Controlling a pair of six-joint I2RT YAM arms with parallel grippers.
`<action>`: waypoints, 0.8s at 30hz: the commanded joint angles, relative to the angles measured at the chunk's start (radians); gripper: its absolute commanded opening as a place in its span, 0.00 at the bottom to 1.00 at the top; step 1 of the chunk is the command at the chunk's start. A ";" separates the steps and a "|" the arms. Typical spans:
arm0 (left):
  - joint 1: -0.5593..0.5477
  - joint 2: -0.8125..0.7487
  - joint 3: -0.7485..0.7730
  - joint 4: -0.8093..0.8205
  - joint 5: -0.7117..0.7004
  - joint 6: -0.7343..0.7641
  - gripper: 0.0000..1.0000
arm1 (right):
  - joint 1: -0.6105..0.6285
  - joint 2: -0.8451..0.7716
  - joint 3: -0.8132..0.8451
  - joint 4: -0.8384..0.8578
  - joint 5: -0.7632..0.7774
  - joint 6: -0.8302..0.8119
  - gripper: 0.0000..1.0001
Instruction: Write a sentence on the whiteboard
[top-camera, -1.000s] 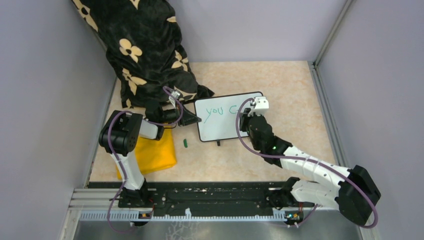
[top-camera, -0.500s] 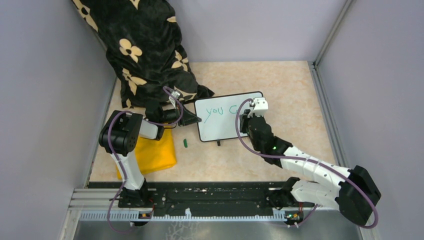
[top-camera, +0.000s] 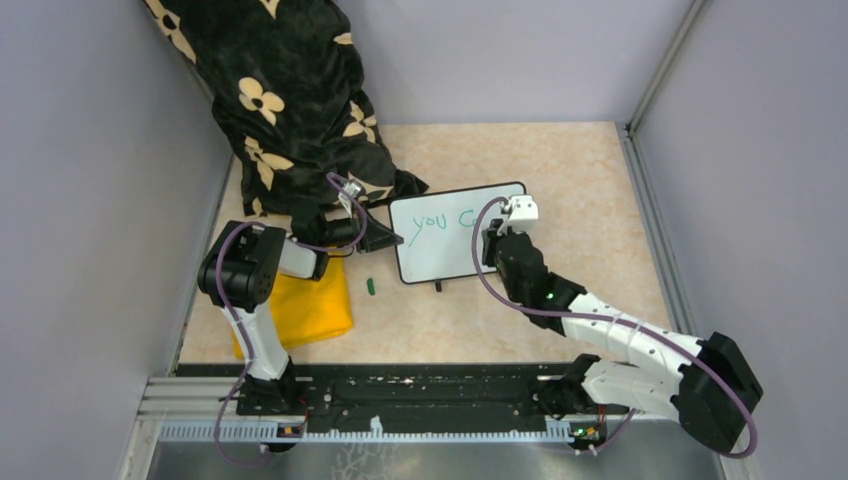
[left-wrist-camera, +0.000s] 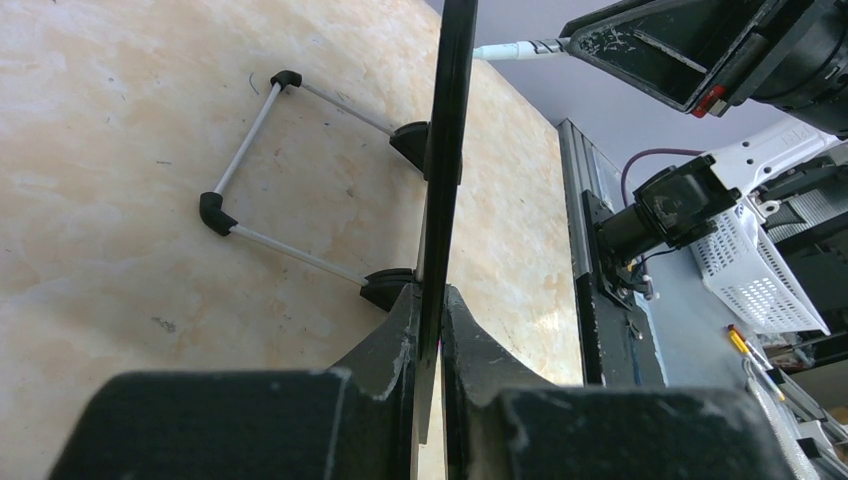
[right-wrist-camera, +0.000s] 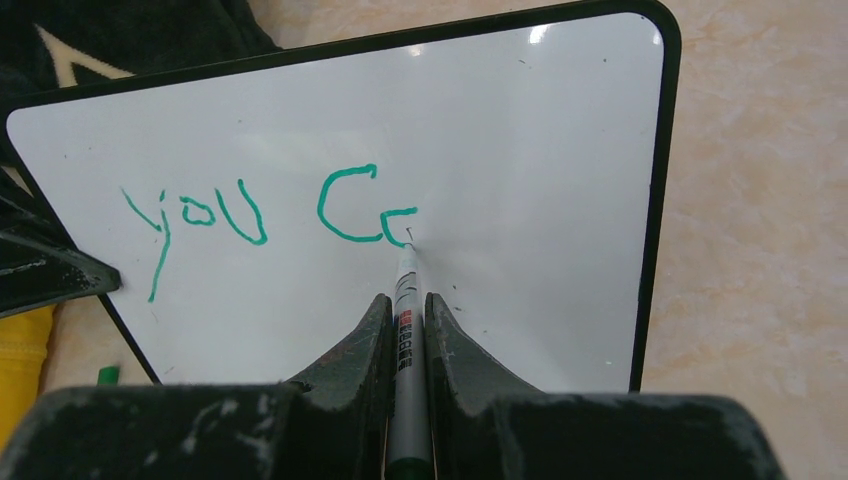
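Note:
The whiteboard (top-camera: 445, 250) stands near the table's middle and fills the right wrist view (right-wrist-camera: 520, 130). Green writing on it reads "you C" plus a started letter (right-wrist-camera: 270, 215); it also shows in the top view (top-camera: 440, 222). My right gripper (right-wrist-camera: 407, 305) is shut on a grey marker (right-wrist-camera: 405, 340) whose tip touches the board at the started letter. My left gripper (left-wrist-camera: 432, 300) is shut on the whiteboard's black edge (left-wrist-camera: 445, 160), at its left side (top-camera: 392, 240). The board's wire stand (left-wrist-camera: 290, 170) shows behind it.
A black cloth with cream flowers (top-camera: 290, 100) lies at the back left. A yellow folded cloth (top-camera: 305, 305) lies under the left arm. A small green cap (top-camera: 370, 286) lies to the left of the board's front left corner. Grey walls enclose the table.
The right gripper with the marker has shifted very slightly; the left arm and the whiteboard have not moved.

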 joint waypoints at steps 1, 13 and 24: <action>-0.004 0.001 0.002 -0.063 0.001 0.017 0.00 | -0.022 -0.018 0.034 0.011 0.046 -0.020 0.00; -0.004 0.004 0.001 -0.063 0.001 0.018 0.00 | -0.028 -0.016 0.057 0.043 0.043 -0.039 0.00; -0.004 0.004 0.001 -0.065 0.001 0.017 0.00 | -0.033 -0.006 0.076 0.063 0.031 -0.053 0.00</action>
